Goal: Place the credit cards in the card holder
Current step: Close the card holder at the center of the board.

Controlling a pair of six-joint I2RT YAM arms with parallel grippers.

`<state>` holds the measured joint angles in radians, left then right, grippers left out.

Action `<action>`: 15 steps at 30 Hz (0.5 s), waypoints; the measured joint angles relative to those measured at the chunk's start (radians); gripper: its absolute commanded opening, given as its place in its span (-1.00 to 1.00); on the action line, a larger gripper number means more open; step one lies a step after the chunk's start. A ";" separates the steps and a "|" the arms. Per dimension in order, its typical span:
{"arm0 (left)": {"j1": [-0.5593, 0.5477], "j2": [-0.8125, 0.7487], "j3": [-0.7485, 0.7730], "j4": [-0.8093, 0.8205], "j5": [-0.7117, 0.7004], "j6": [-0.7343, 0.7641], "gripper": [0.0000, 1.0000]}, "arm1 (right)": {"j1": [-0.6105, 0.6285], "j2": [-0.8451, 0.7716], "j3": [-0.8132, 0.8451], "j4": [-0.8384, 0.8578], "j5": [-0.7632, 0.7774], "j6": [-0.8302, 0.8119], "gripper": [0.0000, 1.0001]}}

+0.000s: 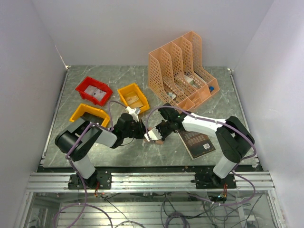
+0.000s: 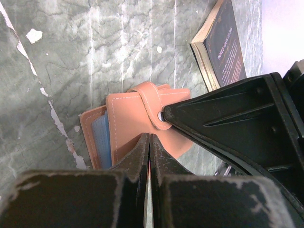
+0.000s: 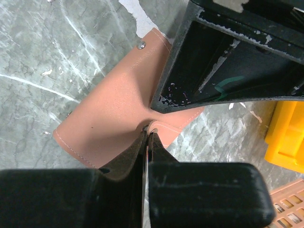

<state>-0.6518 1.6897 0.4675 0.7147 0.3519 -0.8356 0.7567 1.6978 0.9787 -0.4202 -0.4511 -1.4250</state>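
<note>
I see left gripper [image 2: 150, 138] and right gripper [image 3: 146, 132] both pinched shut, tips on holder [image 2: 130, 118]; actual grip unclear. There's a blue sliver [image 2: 100, 137] inside, card or lining, can't tell.

A green-grey marbled table [image 1: 118, 76] is seen, on which 1 red bin [image 1: 93, 90], 2 yellow bins [image 1: 133, 96], a peach lattice file rack [image 1: 183, 71], a black book [image 1: 197, 141] and a pink card holder [image 2: 128, 118] are set

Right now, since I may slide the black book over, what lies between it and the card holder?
Only bare marble table lies between the card holder and the black book, as the left wrist view shows; the right gripper reaches in beside it.
</note>
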 measured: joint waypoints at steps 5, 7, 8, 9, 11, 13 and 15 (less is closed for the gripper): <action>0.000 -0.002 -0.002 0.000 0.000 0.000 -0.86 | 0.024 -0.016 -0.029 0.021 0.042 -0.016 -1.00; 0.000 -0.002 -0.002 0.000 0.000 0.000 -0.86 | 0.035 -0.023 -0.039 0.034 0.061 -0.020 -1.00; 0.000 -0.002 -0.002 0.000 0.000 0.000 -0.86 | 0.039 -0.026 -0.044 0.039 0.072 -0.022 -1.00; 0.000 -0.002 -0.002 0.000 0.000 0.000 -0.86 | 0.044 -0.027 -0.048 0.045 0.080 -0.023 -1.00; 0.000 -0.002 -0.002 0.000 0.000 -0.001 -0.86 | 0.050 -0.030 -0.053 0.052 0.091 -0.023 -1.00; 0.000 -0.002 -0.002 -0.001 0.000 -0.002 -0.86 | 0.051 -0.031 -0.054 0.057 0.095 -0.011 -1.00; 0.000 -0.002 -0.003 0.000 0.000 -0.002 -0.86 | 0.048 -0.031 -0.047 0.059 0.088 0.012 -1.00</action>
<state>-0.6521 1.6875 0.4644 0.7143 0.3523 -0.8379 0.8047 1.6665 0.9321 -0.3611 -0.3630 -1.4128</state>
